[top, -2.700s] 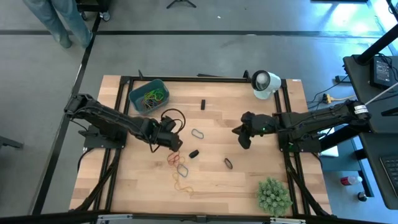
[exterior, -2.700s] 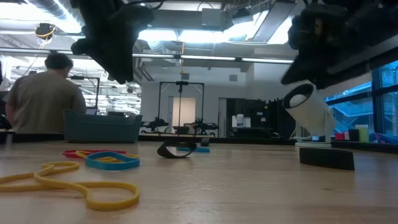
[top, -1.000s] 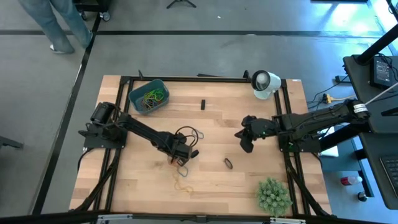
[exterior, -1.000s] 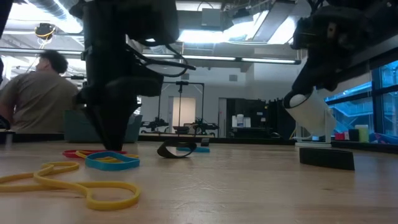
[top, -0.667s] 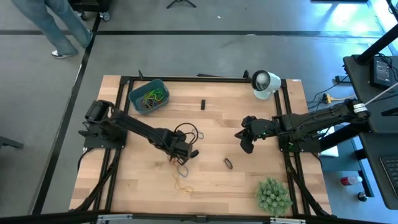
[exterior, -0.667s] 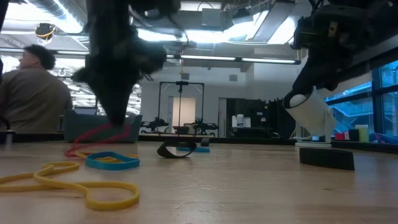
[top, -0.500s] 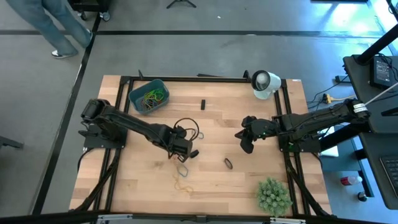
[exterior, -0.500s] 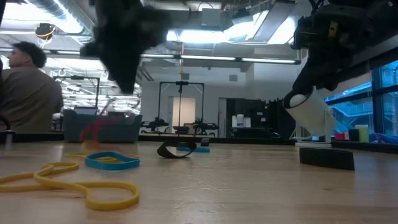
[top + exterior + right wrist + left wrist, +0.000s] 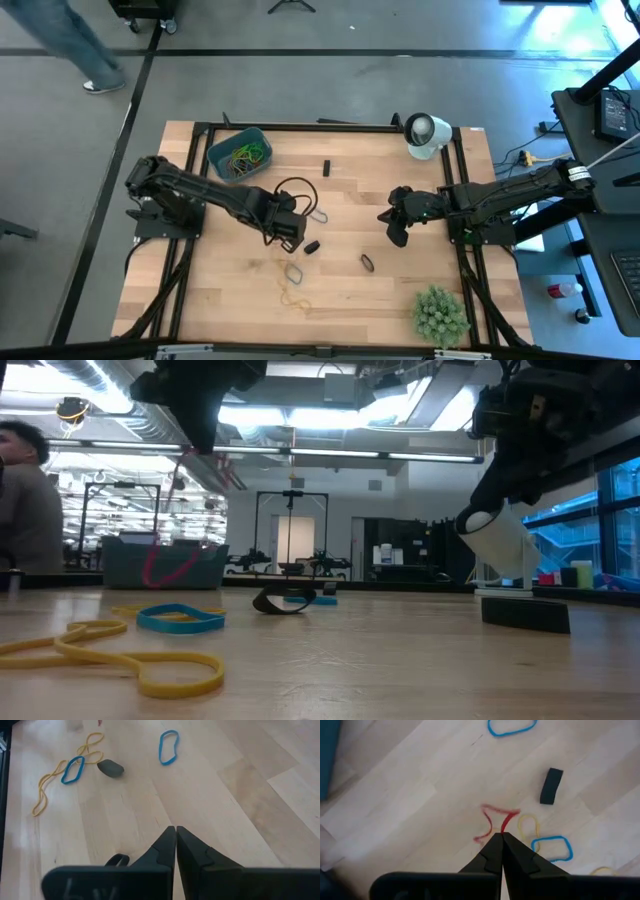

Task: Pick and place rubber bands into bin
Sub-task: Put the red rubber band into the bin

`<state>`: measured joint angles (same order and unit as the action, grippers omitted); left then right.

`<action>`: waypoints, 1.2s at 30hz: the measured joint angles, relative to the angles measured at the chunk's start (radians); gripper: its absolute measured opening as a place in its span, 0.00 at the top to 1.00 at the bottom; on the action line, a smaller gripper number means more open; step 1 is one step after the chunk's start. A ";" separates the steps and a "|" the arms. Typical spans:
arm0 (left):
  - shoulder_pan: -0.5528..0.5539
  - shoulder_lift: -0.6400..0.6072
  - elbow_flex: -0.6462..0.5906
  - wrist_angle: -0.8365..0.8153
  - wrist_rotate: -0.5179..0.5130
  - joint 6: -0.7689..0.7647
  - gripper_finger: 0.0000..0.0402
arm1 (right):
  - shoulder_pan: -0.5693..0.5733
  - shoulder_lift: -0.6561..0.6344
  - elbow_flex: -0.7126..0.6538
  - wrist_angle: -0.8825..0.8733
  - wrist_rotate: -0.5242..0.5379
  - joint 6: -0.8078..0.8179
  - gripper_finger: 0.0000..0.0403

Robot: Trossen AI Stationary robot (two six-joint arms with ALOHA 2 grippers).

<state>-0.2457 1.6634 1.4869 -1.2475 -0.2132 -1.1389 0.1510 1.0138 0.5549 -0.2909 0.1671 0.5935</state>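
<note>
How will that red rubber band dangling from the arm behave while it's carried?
Likely floppy: the red rubber band droops in a loose loop below the shut left gripper. Probably very light, being so thin. It may swing as it hangs free above the table.

Left gripper (image 9: 501, 836) raised, jaws pinched; right gripper (image 9: 175, 829) hovering, closed.

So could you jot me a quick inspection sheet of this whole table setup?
Surface: wooden table, black frame.
Job's things: teal bin holding bands; loose rubber bands on the wood; a red band dangling in mid-air.
Clutter: white round object, spiky green ball, small black blocks.
Claws: left claw shut on the red band, above the table; right claw shut, empty.
Cables: black loop on left arm.
Surroundings: a person behind the table.
</note>
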 joint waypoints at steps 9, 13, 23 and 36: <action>0.063 0.000 0.050 -0.144 -0.011 0.026 1.00 | 0.000 0.000 0.000 0.000 0.000 0.001 0.95; 0.122 0.000 0.054 -0.233 -0.024 0.058 1.00 | 0.000 0.000 0.000 0.000 0.000 0.005 0.95; 0.411 -0.059 0.054 -0.295 -0.035 0.395 1.00 | 0.000 0.000 0.000 0.009 -0.002 0.061 0.95; 0.873 -0.314 -0.176 -0.090 -0.130 0.683 1.00 | -0.002 0.000 0.000 0.010 0.065 0.054 0.95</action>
<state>0.6273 1.3499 1.3113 -1.3377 -0.3435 -0.4557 0.1494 1.0138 0.5545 -0.2806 0.2321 0.6479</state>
